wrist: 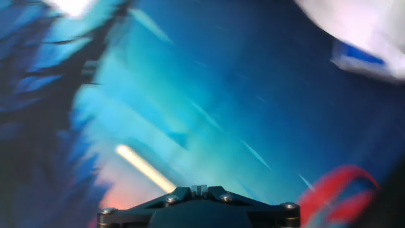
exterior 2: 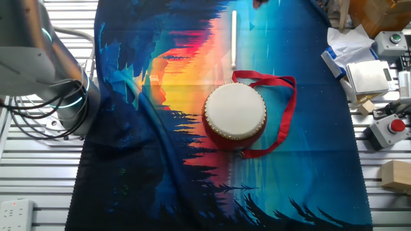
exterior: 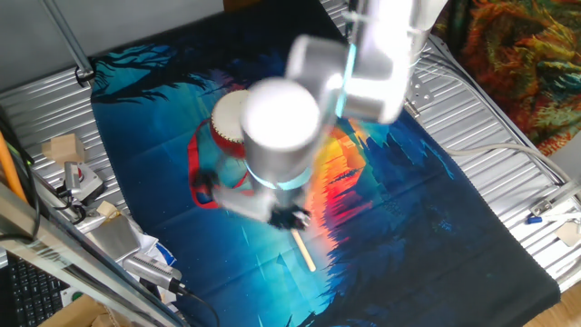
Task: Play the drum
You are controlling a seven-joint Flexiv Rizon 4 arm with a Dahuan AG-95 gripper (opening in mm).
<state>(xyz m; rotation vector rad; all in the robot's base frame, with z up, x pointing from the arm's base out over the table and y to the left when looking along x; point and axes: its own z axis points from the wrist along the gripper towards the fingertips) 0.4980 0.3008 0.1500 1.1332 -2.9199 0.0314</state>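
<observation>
The robot arm [exterior: 281, 127] hangs over a bright cloth [exterior 2: 192, 160] on the metal table [exterior 2: 385, 205]; the drum [exterior 2: 235, 115] sits beside a stick [exterior 2: 234, 38]. I cannot tell whether the jaws are open.

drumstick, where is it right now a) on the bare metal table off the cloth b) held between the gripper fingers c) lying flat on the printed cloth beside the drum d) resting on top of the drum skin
c, the pale stick lies flat on the cloth, apart from the drum, whose cream skin is bare; the other fixed view also shows the stick lying on the cloth.
</observation>
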